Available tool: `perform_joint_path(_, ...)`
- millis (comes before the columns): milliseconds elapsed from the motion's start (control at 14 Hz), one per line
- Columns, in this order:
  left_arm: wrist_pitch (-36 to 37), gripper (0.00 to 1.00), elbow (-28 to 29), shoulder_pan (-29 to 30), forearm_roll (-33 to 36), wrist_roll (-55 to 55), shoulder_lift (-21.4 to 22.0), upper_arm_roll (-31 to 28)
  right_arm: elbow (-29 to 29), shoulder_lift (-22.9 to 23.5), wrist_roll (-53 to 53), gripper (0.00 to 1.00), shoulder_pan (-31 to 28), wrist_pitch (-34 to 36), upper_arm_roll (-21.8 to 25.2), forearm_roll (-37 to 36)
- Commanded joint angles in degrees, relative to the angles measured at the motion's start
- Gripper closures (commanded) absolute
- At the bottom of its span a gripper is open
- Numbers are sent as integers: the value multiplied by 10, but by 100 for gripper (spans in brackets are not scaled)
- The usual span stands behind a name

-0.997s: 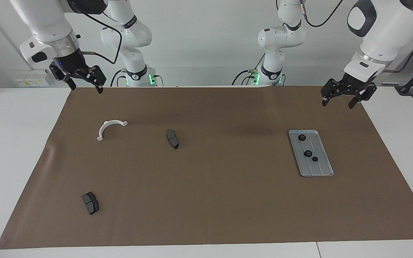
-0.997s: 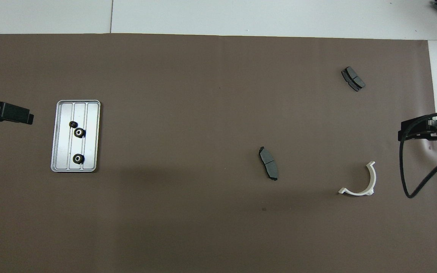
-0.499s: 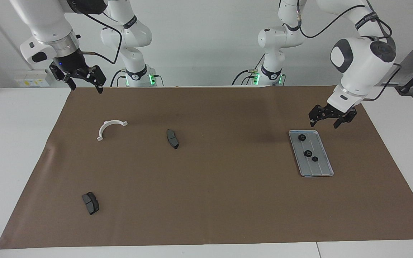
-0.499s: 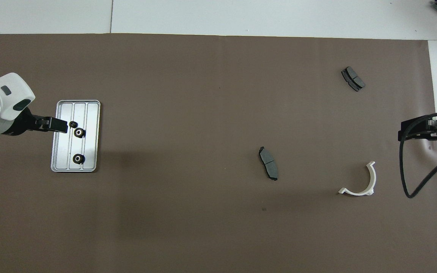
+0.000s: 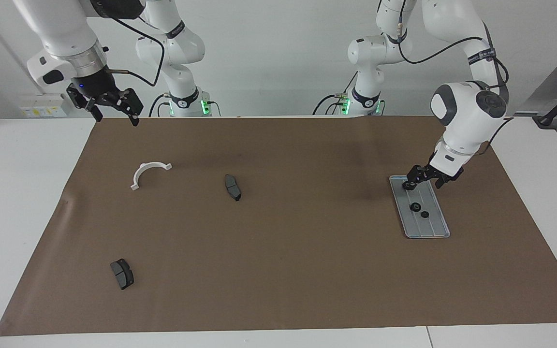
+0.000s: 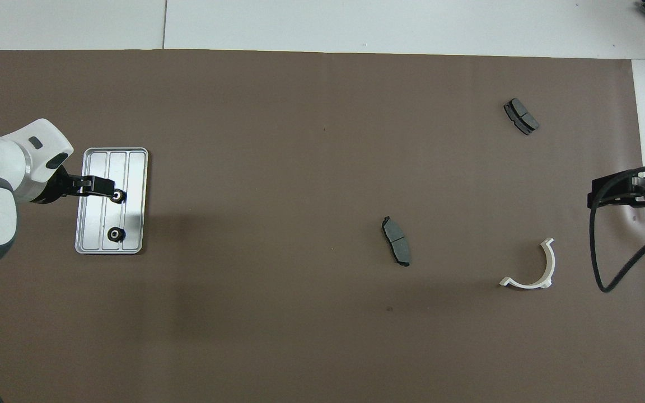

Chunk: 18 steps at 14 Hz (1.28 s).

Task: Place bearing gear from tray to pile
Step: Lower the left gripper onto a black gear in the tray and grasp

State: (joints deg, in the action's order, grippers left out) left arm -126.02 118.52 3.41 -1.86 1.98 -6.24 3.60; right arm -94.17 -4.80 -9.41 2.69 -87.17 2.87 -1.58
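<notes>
facing view first: tray (image 5: 434, 232) is seen lying on the brown paper toward the left arm's end of the table, its long axis running roughly from the robots' edge outward. left gripper (image 5: 422, 181) is lowered over the tray's middle, by two bearing gears; the gear at the end nearest the robots is covered by the fingers in this view, and contact cannot be confirmed. the fingers are seen spread apart, with nothing visibly held. the two gears (image 5: 415, 207) are seen farther down the tray, close together. right gripper (image 5: 112, 105) is held high over the table edge at the right arm's end, waiting, fingers parted and empty. the pile is made up of a white half-ring bracket (image 5: 149, 172) and two brake pads (image 5: 232, 187) (the second pad (image 5: 122, 273) lies much farther from the robots), all well apart from the tray.

overhead view next: left gripper (image 6: 104, 189) is shown reaching across the tray (image 6: 135, 162), its tips beside a gear (image 6: 116, 196), while another gear (image 6: 114, 234) lies nearer the robots. the third gear is hidden under the fingers. the coming grasp is judged to depend on the gear sitting straight below the parted fingers. only part of the right gripper (image 6: 633, 194) is shown, cut off at the frame edge.
</notes>
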Motion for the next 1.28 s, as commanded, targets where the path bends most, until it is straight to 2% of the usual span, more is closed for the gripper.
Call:
perform_joint_path(0,-49,21,27,-4,1,50,-11,0,-8,-9,14,0,-4,-8,-2,4)
perform_joint_path(142,-71,30,36,-3,1,74,-25,-1,-8,-9,14,0,-4,-9,-2,3)
perform_joint_path(356,-115,31,36,-4,1,113,-58,-1,-8,-9,14,0,-4,-9,-2,3)
perform_joint_path(712,-141,32,37,4,1,135,-72,0,-8,-9,14,0,-4,-9,-2,4)
perform_joint_path(855,-146,37,38,2,1,145,-76,0,-8,-9,14,0,-4,-9,-2,4)
perform_joint_path(997,-146,45,37,3,1,145,-76,-1,-8,-9,14,0,-4,-9,-2,4)
perform_joint_path(1211,-145,66,37,4,1,144,-76,-1,-8,-9,14,0,-4,-9,-2,4)
